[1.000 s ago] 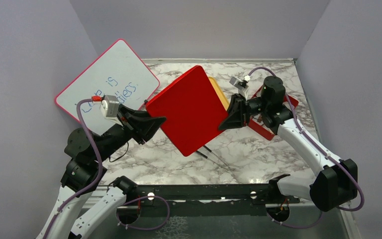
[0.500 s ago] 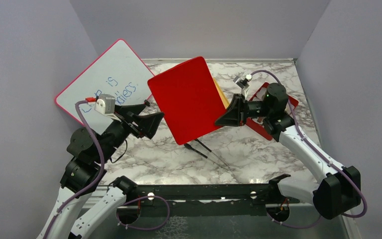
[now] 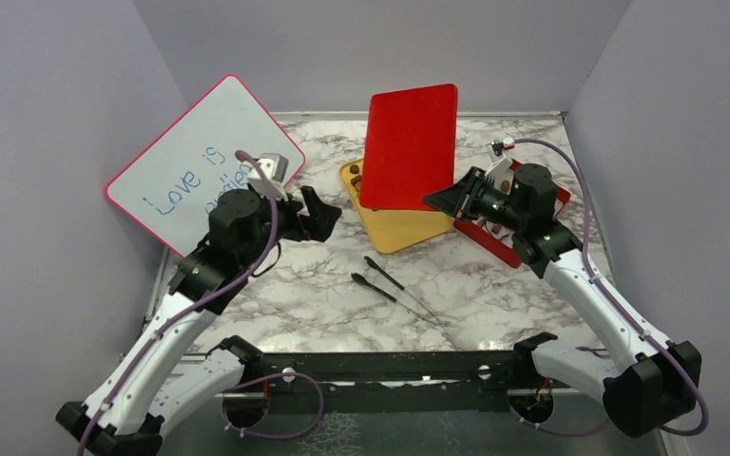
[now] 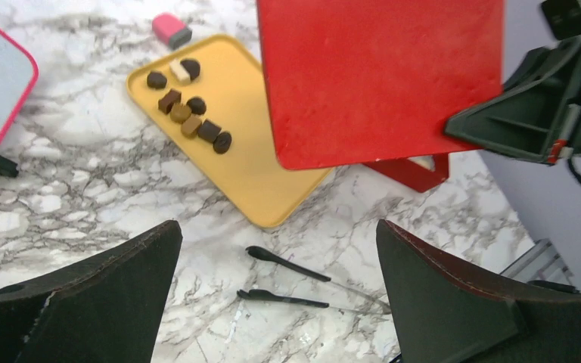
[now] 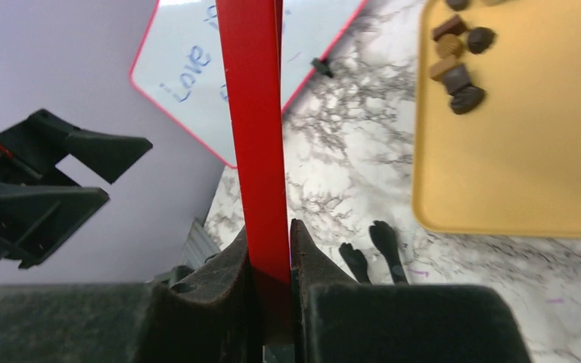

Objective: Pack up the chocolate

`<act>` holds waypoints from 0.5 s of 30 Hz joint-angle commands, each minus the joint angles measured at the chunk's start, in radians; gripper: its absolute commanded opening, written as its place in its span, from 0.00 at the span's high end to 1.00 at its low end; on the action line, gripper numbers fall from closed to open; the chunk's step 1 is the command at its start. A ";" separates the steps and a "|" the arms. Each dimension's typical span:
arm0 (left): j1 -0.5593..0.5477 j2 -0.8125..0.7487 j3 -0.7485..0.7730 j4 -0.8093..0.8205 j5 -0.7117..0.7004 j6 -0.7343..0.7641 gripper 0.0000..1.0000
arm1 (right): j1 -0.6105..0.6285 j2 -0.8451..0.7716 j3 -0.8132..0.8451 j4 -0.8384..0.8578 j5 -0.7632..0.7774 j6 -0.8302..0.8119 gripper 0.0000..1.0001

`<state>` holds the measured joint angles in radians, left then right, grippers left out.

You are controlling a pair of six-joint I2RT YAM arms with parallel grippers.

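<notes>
The right pincer (image 5: pixel 271 249) is pinching the red lid (image 3: pixel 409 142) near its lower corner. Moving it well, I judge, is going slowly and squeezing firmly, so it is not twisting onto the chocolate (image 4: pixel 189 113) lying on the yellow tray (image 4: pixel 257 174) beyond. The left arm is reaching forward, its left pincer (image 4: pixel 278 227) hovering spread above the tabletop (image 4: pixel 83 197).

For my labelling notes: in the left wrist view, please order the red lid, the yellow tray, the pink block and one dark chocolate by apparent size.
1. red lid, though held nearer the camera, so unsure against the tray
2. yellow tray
3. pink block
4. dark chocolate
</notes>
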<state>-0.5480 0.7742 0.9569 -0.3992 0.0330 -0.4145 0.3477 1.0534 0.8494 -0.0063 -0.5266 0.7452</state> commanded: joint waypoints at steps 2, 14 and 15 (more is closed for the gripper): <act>-0.001 0.139 -0.032 0.028 0.083 0.014 0.01 | -0.050 0.009 0.074 -0.100 0.176 0.029 0.99; -0.003 0.334 -0.073 0.115 0.233 0.050 0.06 | -0.406 0.011 -0.050 -0.088 0.030 0.090 0.99; -0.004 0.352 -0.064 0.121 0.236 0.048 0.07 | -0.440 0.017 -0.059 -0.088 -0.002 0.093 0.99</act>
<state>-0.5484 1.0828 0.8886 -0.3489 0.1993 -0.3763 0.0032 1.0668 0.8249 -0.1276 -0.4198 0.8066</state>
